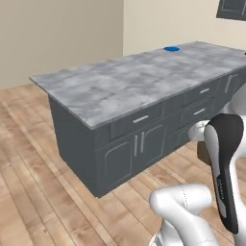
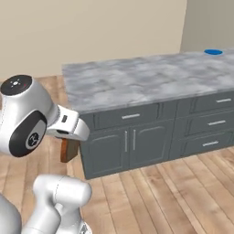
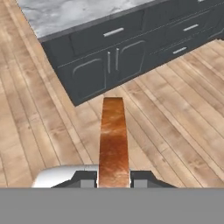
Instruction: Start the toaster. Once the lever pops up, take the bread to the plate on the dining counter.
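My gripper (image 3: 113,180) is shut on the bread (image 3: 113,140), a brown slice seen edge-on that sticks out ahead of the fingertips over the wooden floor. From the right base view the bread (image 2: 69,150) hangs below the white hand, short of the near corner of the dining counter (image 2: 137,77). The marble-topped dining counter (image 1: 125,81) stands ahead, over dark grey drawers and doors. The blue plate (image 1: 171,48) lies flat at its far end, near the back edge, also visible as the plate (image 2: 213,52) at the far right. The toaster is out of view.
Wooden floor (image 3: 175,122) lies open between me and the dining counter's front (image 3: 100,65). Silver handles line its drawers and doors. Beige walls stand behind it, and a dark cabinet (image 1: 233,8) hangs at the top right.
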{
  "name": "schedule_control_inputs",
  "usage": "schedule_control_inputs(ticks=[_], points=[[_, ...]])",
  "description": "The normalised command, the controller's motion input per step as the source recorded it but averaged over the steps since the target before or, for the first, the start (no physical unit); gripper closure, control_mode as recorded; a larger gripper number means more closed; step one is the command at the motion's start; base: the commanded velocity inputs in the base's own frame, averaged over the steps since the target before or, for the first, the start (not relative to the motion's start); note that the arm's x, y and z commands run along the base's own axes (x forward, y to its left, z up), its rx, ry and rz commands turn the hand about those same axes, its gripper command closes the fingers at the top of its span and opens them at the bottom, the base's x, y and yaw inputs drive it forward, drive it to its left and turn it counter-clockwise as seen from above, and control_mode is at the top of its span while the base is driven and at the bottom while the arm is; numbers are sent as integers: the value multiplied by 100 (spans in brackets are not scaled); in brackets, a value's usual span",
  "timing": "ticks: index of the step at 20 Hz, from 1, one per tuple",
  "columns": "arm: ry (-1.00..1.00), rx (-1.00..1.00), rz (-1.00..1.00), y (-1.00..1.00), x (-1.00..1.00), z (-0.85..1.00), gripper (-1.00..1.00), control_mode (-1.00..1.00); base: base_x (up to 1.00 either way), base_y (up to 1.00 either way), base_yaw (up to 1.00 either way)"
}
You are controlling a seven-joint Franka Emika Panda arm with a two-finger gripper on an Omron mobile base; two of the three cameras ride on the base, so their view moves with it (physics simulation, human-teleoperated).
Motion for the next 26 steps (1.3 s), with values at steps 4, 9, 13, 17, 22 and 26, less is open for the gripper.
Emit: schedule_control_inputs(ticks=[4,9,13,17,22,26], points=[[0,0,0,0,0,0,100,100,19,100,-17],[0,0,0,0,0,0,100,100,54,100,-14],[0,0,0,0,0,0,100,100,59,100,-21],[0,0,0,0,0,0,100,100,52,100,-26],[0,0,0,0,0,0,100,100,46,100,-29],[0,0,0,0,0,0,100,100,49,100,-31]])
